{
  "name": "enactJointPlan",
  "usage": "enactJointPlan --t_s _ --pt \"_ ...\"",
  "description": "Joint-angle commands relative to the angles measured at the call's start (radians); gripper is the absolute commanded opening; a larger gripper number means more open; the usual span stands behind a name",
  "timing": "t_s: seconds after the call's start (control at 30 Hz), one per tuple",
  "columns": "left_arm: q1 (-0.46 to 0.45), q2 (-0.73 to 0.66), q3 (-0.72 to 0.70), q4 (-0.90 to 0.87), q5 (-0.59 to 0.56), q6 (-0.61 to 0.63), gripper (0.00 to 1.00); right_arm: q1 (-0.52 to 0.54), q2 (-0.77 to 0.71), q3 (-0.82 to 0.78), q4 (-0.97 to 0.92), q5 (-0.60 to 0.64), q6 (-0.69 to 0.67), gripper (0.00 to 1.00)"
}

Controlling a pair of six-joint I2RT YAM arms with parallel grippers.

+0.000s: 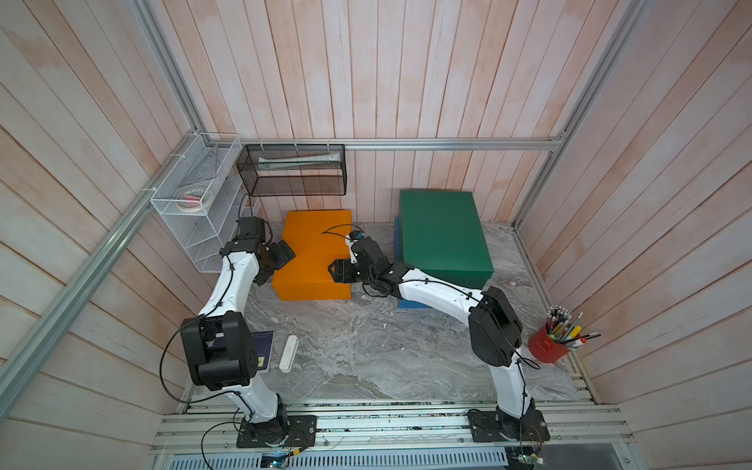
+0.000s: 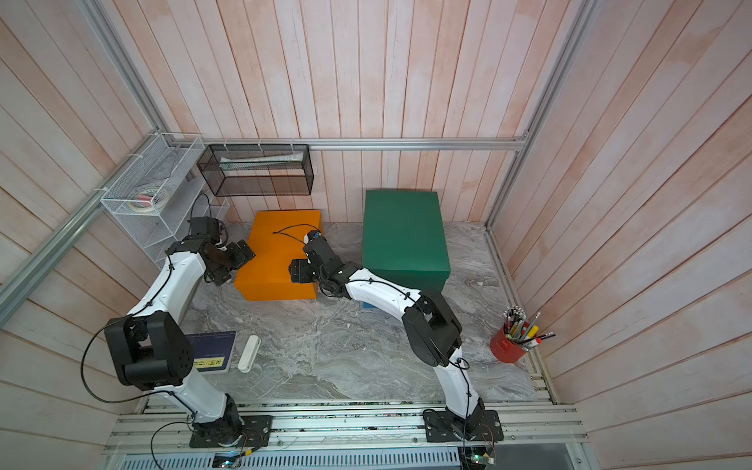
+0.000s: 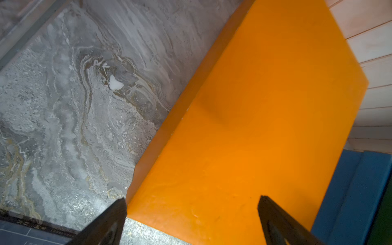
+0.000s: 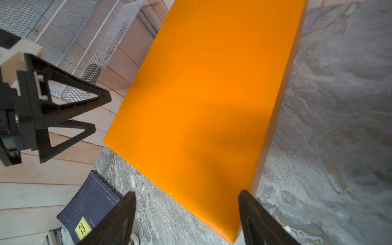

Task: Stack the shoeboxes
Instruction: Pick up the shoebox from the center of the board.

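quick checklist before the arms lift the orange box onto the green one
1. left tool open: ok
2. right tool open: ok
3. tools on opposite sides of the orange box: ok
4. tools touching the orange box: cannot tell
5. green box seated on the blue box: ok
6. top of the green box bare: ok

Blue shoebox (image 1: 409, 304) — largely hidden under green shoebox (image 1: 442, 232); slivers show at 7 and 9 o'clock. Book (image 1: 263, 346), 8 o'clock — half behind left arm (image 1: 215, 350).
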Motion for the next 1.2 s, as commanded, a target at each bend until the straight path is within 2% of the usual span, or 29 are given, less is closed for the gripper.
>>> enactJointPlan --t_s 0.0,0.4,0.63,0.97,1.17 --pt "0.020 0.029 -0.016 0.047 0.019 0.005 1.00 -0.026 0.039 -0.017 0.021 -0.015 0.050 0.78" --pt "0.051 0.100 -0.058 0.129 0.084 -0.009 1.00 -0.044 0.131 0.025 0.018 -0.060 0.093 0.78" --pt "0.079 0.114 -0.111 0.203 0.199 -0.038 1.00 -0.051 0.171 0.041 0.025 -0.087 0.107 0.77" --pt "0.081 0.102 -0.186 0.267 0.249 -0.046 1.00 -0.038 0.184 0.028 0.041 -0.115 0.132 0.77" --pt "0.081 0.099 -0.203 0.265 0.233 -0.036 1.00 -0.022 0.220 0.068 -0.027 -0.089 0.124 0.78"
